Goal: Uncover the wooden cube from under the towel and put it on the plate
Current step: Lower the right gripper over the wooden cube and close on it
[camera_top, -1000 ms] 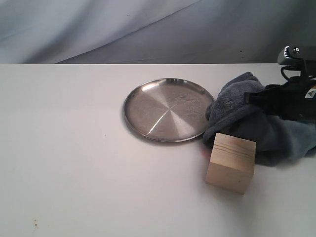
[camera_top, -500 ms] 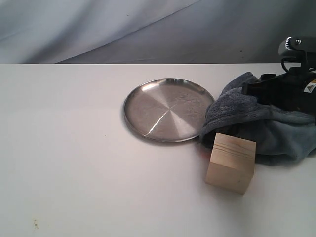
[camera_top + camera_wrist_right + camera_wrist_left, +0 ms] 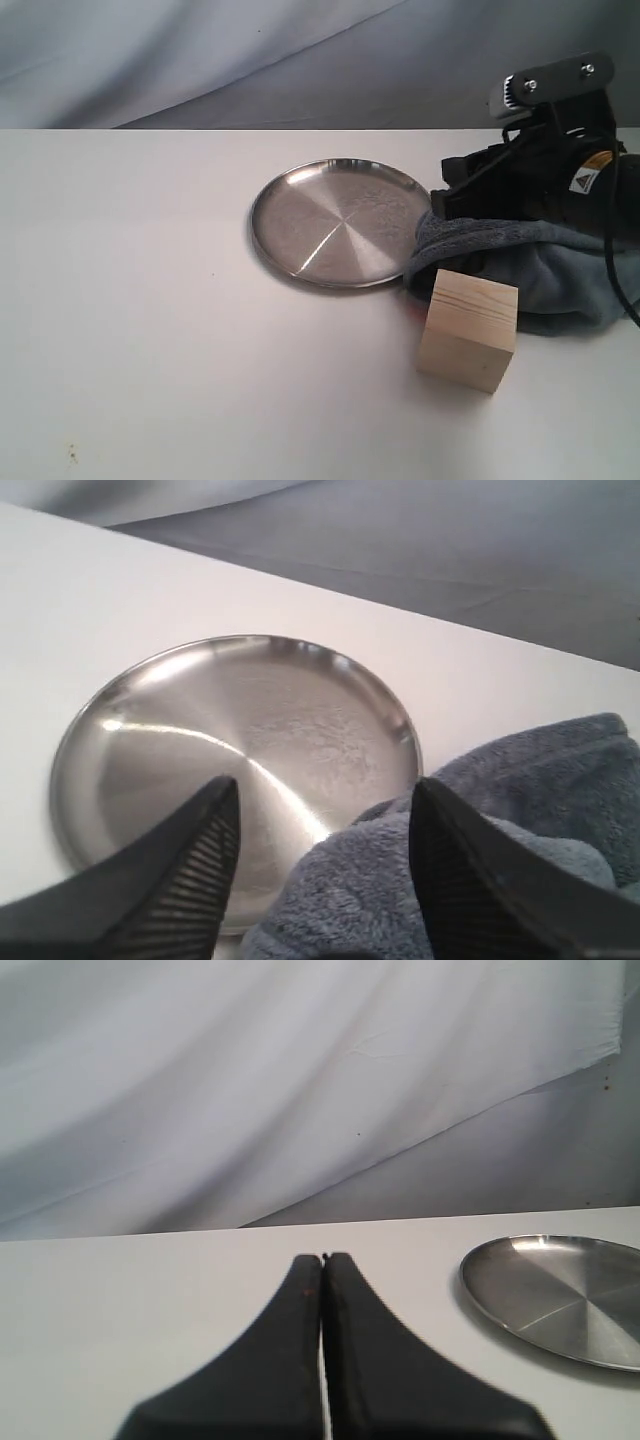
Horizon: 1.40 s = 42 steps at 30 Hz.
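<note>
The wooden cube (image 3: 468,330) stands bare on the white table, just in front of the towel and right of the plate. The blue-grey towel (image 3: 540,265) lies bunched at the right, its edge lapping the silver plate (image 3: 340,220). My right gripper (image 3: 450,195) hovers open over the towel's left end, beside the plate rim. In the right wrist view the towel (image 3: 450,880) sits between and below the spread fingers, and the plate (image 3: 230,740) lies beyond. My left gripper (image 3: 323,1258) is shut with nothing in it, and the plate (image 3: 560,1295) shows off to one side.
A grey cloth backdrop (image 3: 300,60) hangs behind the white table (image 3: 150,300). The right arm's black body (image 3: 560,160) hangs over the towel.
The right gripper has let go of the towel, risen and moved left toward the plate. The towel has slumped flatter. The cube has not moved.
</note>
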Each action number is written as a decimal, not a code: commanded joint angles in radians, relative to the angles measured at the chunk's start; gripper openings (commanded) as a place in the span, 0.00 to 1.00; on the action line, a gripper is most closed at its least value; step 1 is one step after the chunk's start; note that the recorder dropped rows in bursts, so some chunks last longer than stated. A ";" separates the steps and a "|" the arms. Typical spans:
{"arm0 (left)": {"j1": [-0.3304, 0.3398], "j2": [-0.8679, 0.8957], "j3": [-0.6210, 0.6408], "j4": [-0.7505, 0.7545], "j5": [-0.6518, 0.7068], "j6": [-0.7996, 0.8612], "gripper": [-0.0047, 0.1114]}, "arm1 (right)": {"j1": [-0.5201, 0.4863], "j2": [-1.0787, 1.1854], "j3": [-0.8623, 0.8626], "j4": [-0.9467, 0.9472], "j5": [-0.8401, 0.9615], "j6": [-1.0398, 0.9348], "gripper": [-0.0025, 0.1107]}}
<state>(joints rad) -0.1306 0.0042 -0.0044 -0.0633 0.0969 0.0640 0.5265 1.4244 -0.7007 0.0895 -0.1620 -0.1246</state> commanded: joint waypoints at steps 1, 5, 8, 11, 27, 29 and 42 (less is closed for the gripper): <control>0.002 -0.004 0.004 -0.002 -0.011 -0.003 0.04 | 0.048 -0.059 0.001 -0.029 0.062 -0.034 0.45; 0.002 -0.004 0.004 -0.002 -0.011 -0.003 0.04 | 0.079 -0.112 0.001 -0.063 0.182 -0.087 0.45; 0.002 -0.004 0.004 -0.002 -0.011 -0.003 0.04 | 0.082 -0.141 0.001 -0.063 0.246 -0.115 0.45; 0.002 -0.004 0.004 -0.002 -0.011 -0.003 0.04 | 0.082 -0.164 0.001 -0.063 0.294 -0.115 0.45; 0.002 -0.004 0.004 -0.002 -0.011 -0.003 0.04 | 0.082 -0.211 0.001 0.068 0.576 -0.476 0.38; 0.002 -0.004 0.004 -0.002 -0.011 -0.003 0.04 | 0.082 -0.211 0.001 0.103 0.600 -0.551 0.38; 0.002 -0.004 0.004 -0.002 -0.011 -0.003 0.04 | 0.082 -0.210 0.003 0.189 0.533 -0.626 0.41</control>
<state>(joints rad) -0.1306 0.0042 -0.0044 -0.0633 0.0969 0.0640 0.6043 1.2188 -0.7007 0.2558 0.3903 -0.7411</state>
